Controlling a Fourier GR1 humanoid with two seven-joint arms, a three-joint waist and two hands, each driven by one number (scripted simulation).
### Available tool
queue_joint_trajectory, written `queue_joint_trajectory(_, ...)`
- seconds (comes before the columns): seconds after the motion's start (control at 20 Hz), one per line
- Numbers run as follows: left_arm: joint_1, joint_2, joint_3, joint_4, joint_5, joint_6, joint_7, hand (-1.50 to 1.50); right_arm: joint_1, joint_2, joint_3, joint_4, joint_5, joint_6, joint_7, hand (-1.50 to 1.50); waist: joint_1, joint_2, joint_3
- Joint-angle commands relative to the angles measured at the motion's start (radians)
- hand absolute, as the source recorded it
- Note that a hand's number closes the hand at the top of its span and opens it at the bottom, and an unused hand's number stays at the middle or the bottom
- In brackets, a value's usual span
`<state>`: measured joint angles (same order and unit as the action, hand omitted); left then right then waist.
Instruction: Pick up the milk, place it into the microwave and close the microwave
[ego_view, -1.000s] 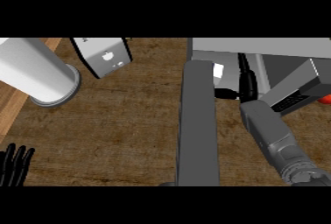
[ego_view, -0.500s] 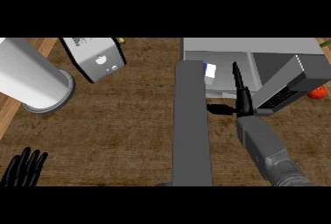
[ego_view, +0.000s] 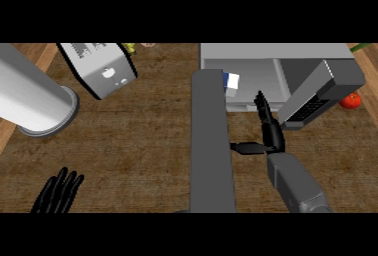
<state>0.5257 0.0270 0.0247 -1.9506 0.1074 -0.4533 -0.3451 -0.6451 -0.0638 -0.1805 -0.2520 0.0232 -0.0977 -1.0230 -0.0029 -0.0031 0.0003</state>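
1. Milk: one carton, white with a blue patch, inside the microwave at the cavity's left side, just beside the door. Visible part runs longer far-to-near than across. Standing or lying: cannot tell.
2. Microwave: one, grey, boxy, at the far right corner of the bench. Its door stands open, a long flat grey slab pointing at the near edge.
3. Right robot hand: fingers straight, pointing into the cavity, thumb tip at the door; holds nothing.
4. Left robot hand: open, fingers up, near left corner, empty.
5. Bench: brown wood grain. One smooth grey cylinder at the left edge; one red round thing right of the microwave.
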Motion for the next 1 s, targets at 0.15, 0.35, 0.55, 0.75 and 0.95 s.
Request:
queue_joint_trajectory(0.15,0.002,0.031,-0.069,0.015,-0.068,-0.062,-0.024,-1.5,0.203,-0.011,0.046,-0.191,-0.013,0.128,-0.04,-1.5,-0.016,-0.006,-0.002)
queue_joint_trajectory(0.35,-0.152,0.006,-0.088,0.098,-0.135,-0.004,0.023,1.5,0.342,0.007,0.077,-0.354,-0.034,0.156,0.001,-1.5,-0.029,-0.006,-0.002)
queue_joint_trajectory(0.55,-0.187,-0.025,-0.161,0.093,-0.218,0.045,0.051,1.5,0.467,-0.049,0.075,-0.516,-0.093,0.261,0.038,-1.5,-0.023,-0.004,-0.002)
queue_joint_trajectory(0.75,-0.223,-0.026,-0.223,0.097,-0.248,0.049,0.1,1.5,0.601,-0.082,0.083,-0.727,-0.148,0.313,0.124,1.5,-0.014,-0.002,-0.001)
queue_joint_trajectory(0.95,-0.408,-0.027,-0.277,0.23,-0.321,0.172,0.13,1.5,0.683,-0.139,0.034,-0.83,-0.233,0.382,0.17,-1.5,-0.018,0.001,-0.001)
